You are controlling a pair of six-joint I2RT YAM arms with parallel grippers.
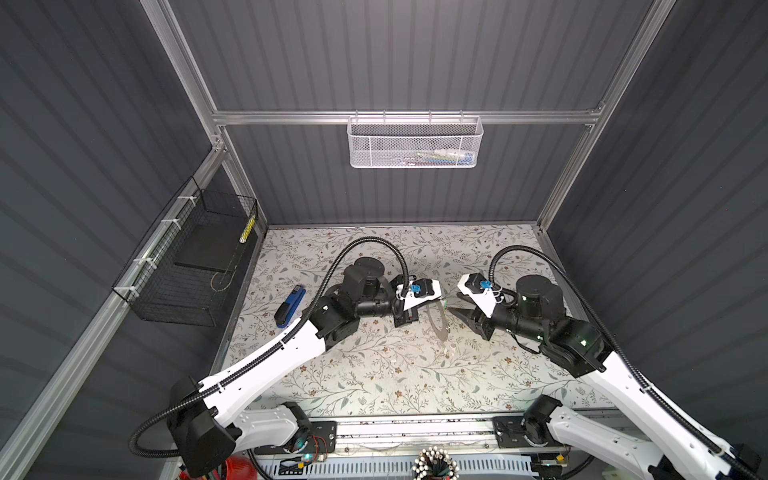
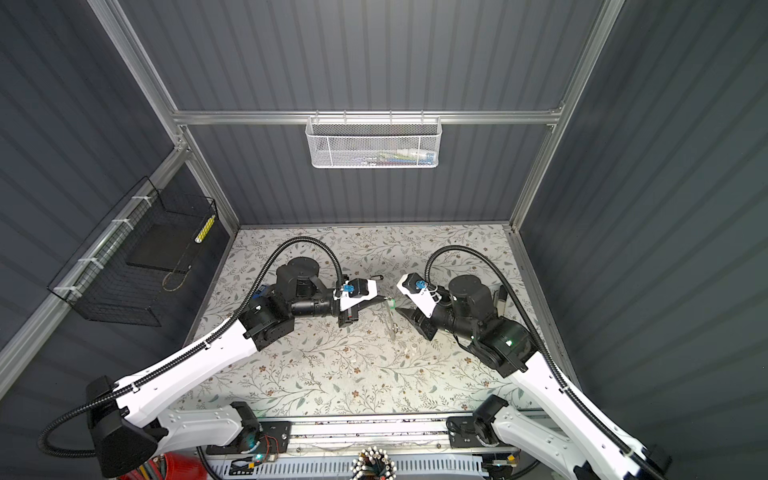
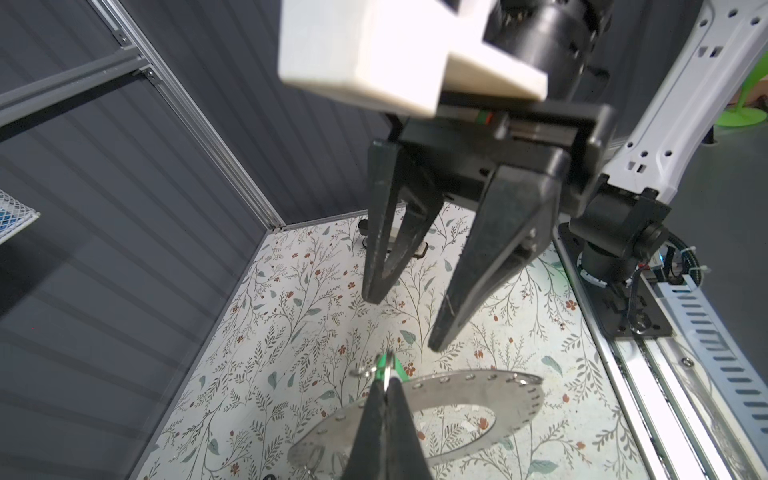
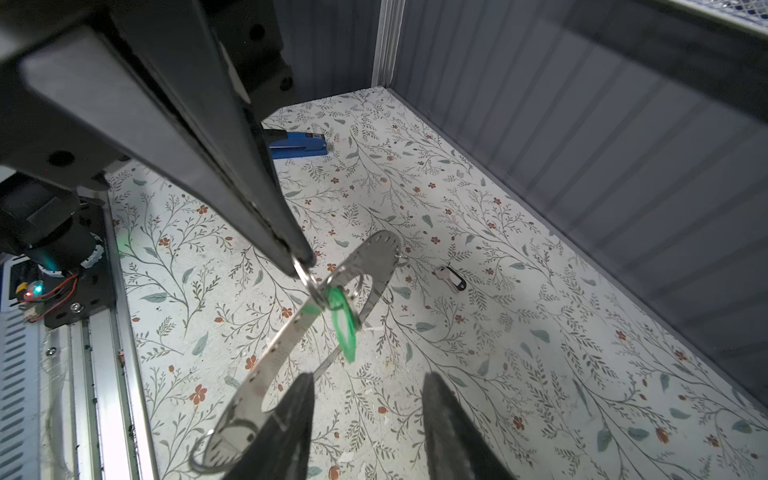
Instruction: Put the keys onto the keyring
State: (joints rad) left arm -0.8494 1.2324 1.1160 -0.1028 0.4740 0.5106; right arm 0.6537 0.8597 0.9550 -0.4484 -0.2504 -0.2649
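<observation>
The keyring, a flat grey metal ring with small rim holes, stands tilted over the flowered table, also visible in the left wrist view and edge-on in a top view. My left gripper is shut on the small split ring of the green-tagged key, at the keyring's raised rim. The tag hangs beside the rim and its split ring seems looped through it. My right gripper stands open just short of the tag, holding nothing. The black-headed key lies flat on the table beyond.
A blue stapler lies at the left of the table. A black wire basket hangs on the left wall and a white mesh basket on the back rail. Dark walls close three sides, and a metal rail runs along the front.
</observation>
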